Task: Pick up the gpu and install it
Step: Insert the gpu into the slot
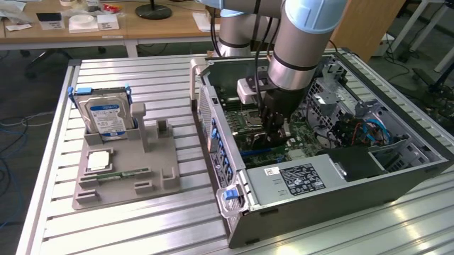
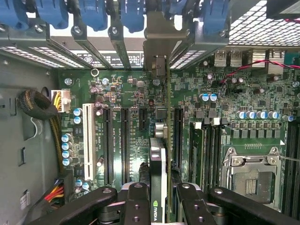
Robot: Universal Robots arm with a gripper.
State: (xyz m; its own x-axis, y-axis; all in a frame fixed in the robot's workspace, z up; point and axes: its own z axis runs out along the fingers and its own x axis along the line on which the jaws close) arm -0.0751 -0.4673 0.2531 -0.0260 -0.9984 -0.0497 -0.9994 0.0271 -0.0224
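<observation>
My gripper [image 2: 161, 193] is shut on the gpu [image 2: 158, 159], which I see edge-on: a thin dark card with a black cooler face and a small green logo near the fingers [image 2: 137, 197]. Its silver end bracket [image 2: 157, 44] reaches the row of rear slot covers with blue latches [image 2: 93, 14]. The card stands upright over the green motherboard [image 2: 136, 93], between two long black slots [image 2: 177, 136]; whether it is seated I cannot tell. In the exterior view the gripper [image 1: 273, 132] is deep inside the open computer case [image 1: 397, 175], with the gpu [image 1: 260, 140] as a dark shape below it.
A power supply [image 1: 298, 178] fills the case's near end, and cables [image 1: 358, 133] lie at the exterior view's right. Left of the case, a grey fixture [image 1: 167, 172] holds a silver hard drive [image 1: 106, 114] and a green memory stick [image 1: 126, 173]. The CPU socket [image 2: 251, 176] sits beside the memory slots.
</observation>
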